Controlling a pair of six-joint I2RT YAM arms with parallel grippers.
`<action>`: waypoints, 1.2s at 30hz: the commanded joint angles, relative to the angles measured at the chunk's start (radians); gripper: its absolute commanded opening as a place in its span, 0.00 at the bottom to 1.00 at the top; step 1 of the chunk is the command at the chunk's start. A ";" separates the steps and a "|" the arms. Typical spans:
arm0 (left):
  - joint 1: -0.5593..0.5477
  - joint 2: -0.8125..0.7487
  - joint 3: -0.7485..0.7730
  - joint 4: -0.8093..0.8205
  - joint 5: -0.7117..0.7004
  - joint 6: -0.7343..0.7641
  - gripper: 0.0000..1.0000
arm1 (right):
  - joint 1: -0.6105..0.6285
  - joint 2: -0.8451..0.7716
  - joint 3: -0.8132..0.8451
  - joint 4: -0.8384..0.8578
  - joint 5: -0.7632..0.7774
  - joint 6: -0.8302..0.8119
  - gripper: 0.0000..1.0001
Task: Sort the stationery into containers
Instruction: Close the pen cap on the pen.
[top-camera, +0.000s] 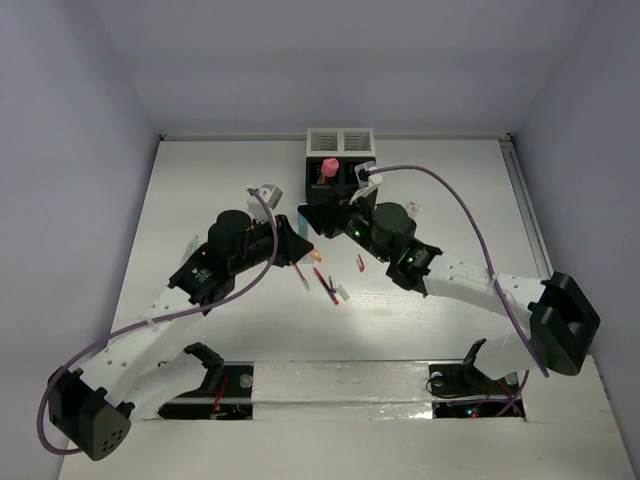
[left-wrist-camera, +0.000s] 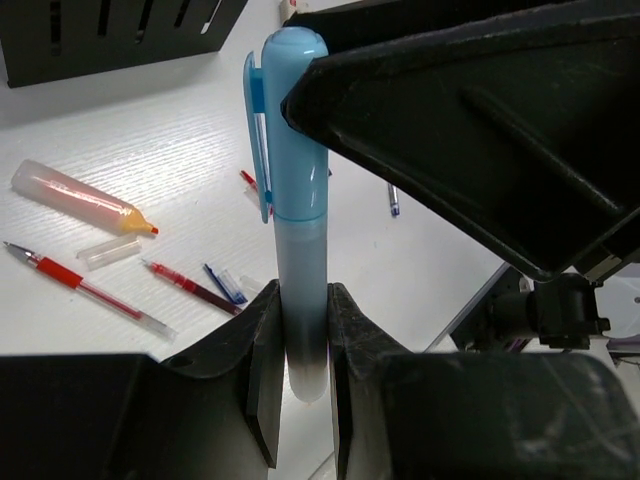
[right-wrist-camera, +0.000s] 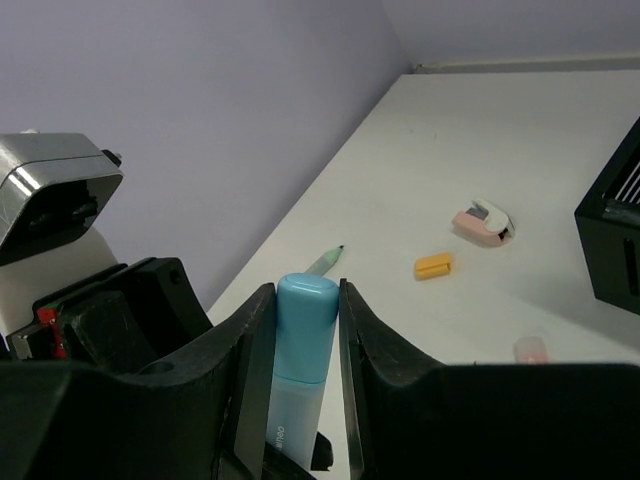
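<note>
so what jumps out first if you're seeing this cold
The light blue marker is gripped by both arms at once over the middle of the table. The left gripper clamps its body end and the right gripper closes on its cap. Behind them a pink marker stands up out of the black organizer box, while red pens and an uncapped orange marker lie loose on the white surface.

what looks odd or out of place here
Both grippers clamp one light blue marker: the left gripper its barrel, the right gripper its cap. An orange marker lies uncapped on the table, and a small orange piece, maybe its cap, lies loose beside a pink piece.
</note>
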 joint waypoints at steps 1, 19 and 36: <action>0.023 -0.018 0.141 0.234 -0.106 0.039 0.00 | 0.074 0.009 -0.082 -0.154 -0.177 0.027 0.00; 0.023 0.026 0.250 0.235 -0.173 0.072 0.00 | 0.134 -0.012 -0.193 -0.108 -0.177 0.079 0.00; 0.023 0.055 0.263 0.186 -0.080 0.088 0.00 | 0.134 -0.060 -0.162 -0.185 -0.203 0.076 0.00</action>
